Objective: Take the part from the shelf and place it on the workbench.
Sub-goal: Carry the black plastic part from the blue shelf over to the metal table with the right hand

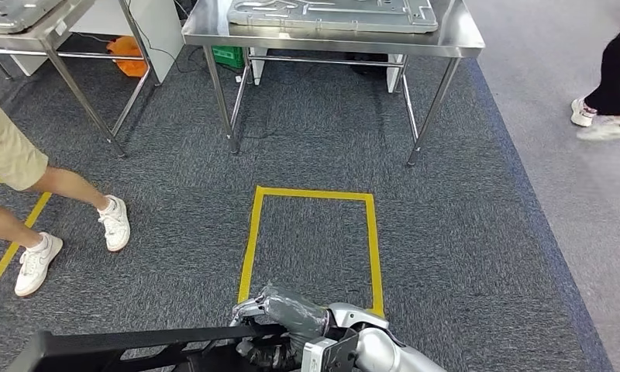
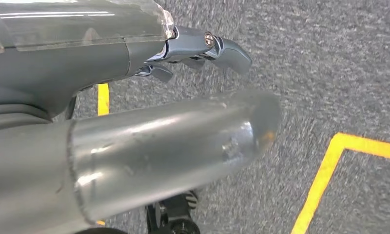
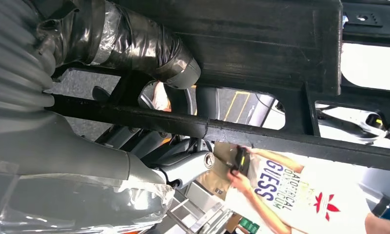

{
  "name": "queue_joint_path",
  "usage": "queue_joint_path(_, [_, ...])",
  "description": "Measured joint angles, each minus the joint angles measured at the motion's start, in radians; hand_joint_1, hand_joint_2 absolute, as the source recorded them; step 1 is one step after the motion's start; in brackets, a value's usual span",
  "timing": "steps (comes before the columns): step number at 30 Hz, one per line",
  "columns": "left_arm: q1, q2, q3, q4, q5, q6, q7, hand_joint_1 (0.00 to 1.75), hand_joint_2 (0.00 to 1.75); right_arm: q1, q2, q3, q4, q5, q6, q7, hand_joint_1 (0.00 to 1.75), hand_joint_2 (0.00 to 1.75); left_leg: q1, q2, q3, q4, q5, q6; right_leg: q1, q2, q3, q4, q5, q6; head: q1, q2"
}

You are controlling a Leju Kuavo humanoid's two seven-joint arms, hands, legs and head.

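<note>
The part is a black plastic frame [image 1: 129,345] lying across the bottom of the head view. My right hand [image 1: 284,319] grips its right end from the side. In the right wrist view the taped thumb [image 3: 134,44] wraps over a bar of the black frame [image 3: 261,53] and the darker fingers [image 3: 183,168] curl under it. My left hand [image 2: 198,48] hangs over the carpet, its fingers and thick thumb [image 2: 183,146] apart with nothing between them. The steel workbench [image 1: 330,40] stands ahead at the top centre, with a grey moulded panel [image 1: 334,12] lying on it.
A yellow tape square [image 1: 249,248] marks the carpet between me and the workbench. A second steel table [image 1: 28,27] stands at the top left. One person in white sneakers [image 1: 115,223] walks at the left, another [image 1: 609,116] at the far right. A person in a white T-shirt [image 3: 290,190] shows behind the frame.
</note>
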Motion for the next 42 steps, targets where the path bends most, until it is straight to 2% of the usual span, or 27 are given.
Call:
queue_joint_path(2, [-0.001,0.000,0.000,0.000,0.000,0.001,-0.004,0.00,0.00,0.003,-0.001,-0.005,-0.010,0.000,-0.002,-0.007,1.68,1.75,0.002,0.000,0.001,-0.003,0.002,0.010,-0.004,0.005,-0.038,0.082,-0.049,0.010,0.000,0.000])
queue_joint_path(4, [0.000,0.001,0.000,0.000,-0.001,0.001,-0.006,0.00,0.00,0.011,-0.001,-0.011,-0.020,-0.002,-0.001,-0.012,1.68,1.75,0.000,0.000,0.000,-0.003,0.001,0.015,-0.007,0.008,-0.106,0.213,-0.106,0.016,0.000,0.000])
queue_joint_path(5, [0.000,0.001,0.000,0.000,-0.002,0.001,-0.007,0.00,0.00,0.017,-0.002,-0.014,-0.025,-0.006,0.000,-0.013,1.68,1.75,0.000,-0.001,0.001,-0.003,0.000,0.015,-0.007,0.008,-0.133,0.259,-0.116,0.016,0.000,0.000])
queue_joint_path(6, [0.000,0.000,0.000,0.000,-0.003,0.001,-0.008,0.00,0.00,0.023,-0.004,-0.017,-0.028,-0.010,0.003,-0.014,1.68,1.75,0.000,-0.001,0.002,-0.003,-0.001,0.015,-0.007,0.008,-0.143,0.270,-0.106,0.016,0.000,0.000])
queue_joint_path(7, [0.000,0.000,0.000,0.000,-0.004,0.001,-0.009,0.00,0.00,0.028,-0.005,-0.019,-0.032,-0.016,0.007,-0.014,1.68,1.75,0.000,-0.001,0.004,-0.003,-0.002,0.015,-0.007,0.008,-0.134,0.241,-0.077,0.013,0.000,0.000])
queue_joint_path(9, [0.000,0.000,0.000,0.000,-0.006,0.001,-0.011,0.00,0.00,0.032,-0.006,-0.025,-0.040,-0.027,0.014,-0.018,1.68,1.75,-0.001,0.000,0.011,-0.003,-0.007,0.011,-0.004,0.002,-0.077,0.110,-0.001,0.001,0.000,0.000])
queue_joint_path(11, [0.000,0.000,0.000,0.000,-0.007,0.001,-0.012,0.00,0.00,0.033,-0.007,-0.030,-0.046,-0.033,0.017,-0.020,1.68,1.75,-0.004,0.002,0.014,-0.002,-0.012,0.002,0.003,-0.006,-0.035,0.010,0.035,-0.010,0.000,0.000])
queue_joint_path(13, [0.000,0.000,0.000,0.000,-0.007,0.001,-0.012,0.00,0.00,0.035,-0.007,-0.033,-0.050,-0.036,0.018,-0.022,1.68,1.75,-0.006,0.008,0.016,-0.006,-0.014,-0.010,0.010,-0.003,-0.029,-0.010,0.034,-0.016,0.000,0.000])
queue_joint_path(15, [-0.001,0.000,0.000,0.000,-0.007,0.001,-0.013,0.00,0.00,0.039,-0.007,-0.036,-0.056,-0.038,0.018,-0.024,1.68,1.75,-0.004,0.013,0.022,-0.006,-0.021,-0.021,0.007,0.005,-0.022,-0.021,0.038,-0.025,0.000,0.000])
queue_joint_path(16, [-0.001,0.000,0.000,0.000,-0.008,0.001,-0.014,0.00,0.00,0.040,-0.006,-0.038,-0.059,-0.039,0.018,-0.025,1.68,1.75,-0.003,0.013,0.016,0.012,-0.035,-0.025,0.004,0.008,-0.016,-0.028,0.041,-0.031,0.000,0.000])
queue_joint_path(17, [-0.002,0.000,0.000,0.000,-0.008,0.001,-0.015,0.00,0.00,0.041,-0.006,-0.040,-0.063,-0.041,0.019,-0.026,1.68,1.75,-0.003,0.012,-0.001,0.052,-0.059,-0.028,0.001,0.010,-0.010,-0.035,0.042,-0.036,0.000,0.000])
queue_joint_path(19, [-0.001,0.000,0.000,0.000,-0.008,0.001,-0.017,0.00,0.00,0.044,-0.006,-0.041,-0.068,-0.043,0.021,-0.029,1.68,1.75,-0.002,0.011,-0.066,0.184,-0.118,-0.033,0.002,0.016,-0.006,-0.037,0.041,-0.044,0.000,0.000])
queue_joint_path(20, [0.000,0.000,0.000,0.000,-0.009,0.001,-0.018,0.00,0.00,0.048,-0.005,-0.042,-0.069,-0.043,0.022,-0.029,1.68,1.75,-0.002,0.010,-0.098,0.240,-0.135,-0.035,0.004,0.021,-0.006,-0.036,0.040,-0.046,0.000,0.000])
queue_joint_path(21, [0.001,0.000,0.000,0.000,-0.009,0.001,-0.019,0.00,0.00,0.051,-0.005,-0.042,-0.070,-0.043,0.022,-0.029,1.68,1.75,-0.002,0.010,-0.117,0.268,-0.134,-0.035,0.005,0.026,-0.005,-0.034,0.038,-0.048,0.000,0.000])
queue_joint_path(22, [0.002,0.000,0.000,0.000,-0.010,0.001,-0.020,0.00,0.00,0.054,-0.005,-0.043,-0.071,-0.043,0.022,-0.029,1.68,1.75,-0.002,0.010,-0.116,0.254,-0.111,-0.034,0.006,0.032,-0.004,-0.032,0.036,-0.048,0.000,0.000])
queue_joint_path(24, [0.002,0.001,0.000,0.000,-0.011,0.001,-0.021,0.00,0.00,0.057,-0.005,-0.045,-0.075,-0.043,0.023,-0.030,1.68,1.75,-0.003,-0.001,-0.067,0.134,-0.036,-0.027,0.007,0.044,-0.001,-0.026,0.029,-0.045,0.000,0.000])
queue_joint_path(26, [0.002,0.003,0.000,0.000,-0.012,0.001,-0.022,0.00,0.00,0.058,-0.005,-0.046,-0.081,-0.045,0.024,-0.031,1.68,1.75,-0.005,-0.017,-0.016,0.023,0.004,-0.018,0.009,0.056,-0.002,-0.019,0.023,-0.037,0.000,0.000])
queue_joint_path(29, [0.000,0.005,0.000,0.000,-0.013,0.002,-0.024,0.00,0.00,0.062,-0.005,-0.050,-0.088,-0.051,0.030,-0.033,1.68,1.75,-0.007,-0.018,-0.002,-0.005,0.004,-0.006,0.009,0.067,-0.006,-0.019,0.022,-0.022,0.000,0.000])
queue_joint_path(31, [-0.002,0.005,0.000,0.000,-0.013,0.002,-0.026,0.00,0.00,0.064,-0.005,-0.055,-0.095,-0.055,0.033,-0.035,1.68,1.75,-0.003,-0.009,0.005,-0.016,0.008,0.005,0.009,0.057,-0.012,0.001,0.007,-0.009,0.000,0.000])
queue_joint_path(32, [-0.002,0.005,0.000,0.000,-0.013,0.002,-0.027,0.00,0.00,0.065,-0.005,-0.058,-0.098,-0.056,0.034,-0.035,1.68,1.75,0.000,-0.004,0.009,-0.021,0.009,0.011,0.007,0.048,-0.028,0.036,-0.014,-0.002,0.000,0.000])
queue_joint_path(34, [0.000,0.005,0.000,0.000,-0.013,0.002,-0.027,0.00,0.00,0.067,-0.006,-0.063,-0.102,-0.058,0.035,-0.036,1.68,1.75,-0.001,0.006,0.013,-0.023,0.007,0.019,-0.001,0.031,-0.090,0.154,-0.069,0.010,0.000,0.000])
queue_joint_path(35, [0.000,0.005,0.000,0.000,-0.013,0.002,-0.027,0.00,0.00,0.069,-0.006,-0.064,-0.103,-0.056,0.035,-0.037,1.68,1.75,-0.001,0.011,0.014,-0.023,0.005,0.019,-0.005,0.028,-0.124,0.211,-0.087,0.015,0.000,0.000])
queue_joint_path(36, [0.000,0.005,0.000,0.000,-0.013,0.002,-0.027,0.00,0.00,0.072,-0.007,-0.065,-0.103,-0.050,0.034,-0.038,1.68,1.75,0.000,0.015,0.016,-0.023,0.002,0.018,-0.009,0.026,-0.146,0.243,-0.088,0.018,0.000,0.000])
queue_joint_path(37, [0.000,0.005,0.000,0.000,-0.013,0.002,-0.027,0.00,0.00,0.074,-0.007,-0.066,-0.104,-0.041,0.032,-0.039,1.68,1.75,0.000,0.018,0.019,-0.022,-0.001,0.016,-0.013,0.024,-0.149,0.238,-0.070,0.021,0.000,0.000])
queue_joint_path(38, [0.000,0.005,0.000,0.000,-0.012,0.002,-0.027,0.00,0.00,0.075,-0.007,-0.067,-0.105,-0.031,0.031,-0.041,1.68,1.75,0.001,0.020,0.024,-0.022,-0.004,0.013,-0.015,0.021,-0.132,0.195,-0.035,0.022,0.000,0.000])
queue_joint_path(40, [-0.002,0.005,0.000,0.000,-0.012,0.002,-0.028,0.00,0.00,0.075,-0.007,-0.068,-0.110,-0.019,0.027,-0.043,1.68,1.75,0.001,0.023,0.035,-0.022,-0.013,0.004,-0.015,0.014,-0.069,0.063,0.032,0.018,0.000,0.000])
queue_joint_path(42, [-0.002,0.005,0.000,0.000,-0.011,0.002,-0.028,0.00,0.00,0.075,-0.008,-0.069,-0.114,-0.017,0.024,-0.044,1.68,1.75,-0.002,0.024,0.040,-0.022,-0.019,-0.008,-0.009,0.011,-0.035,-0.009,0.050,0.008,0.000,0.000])
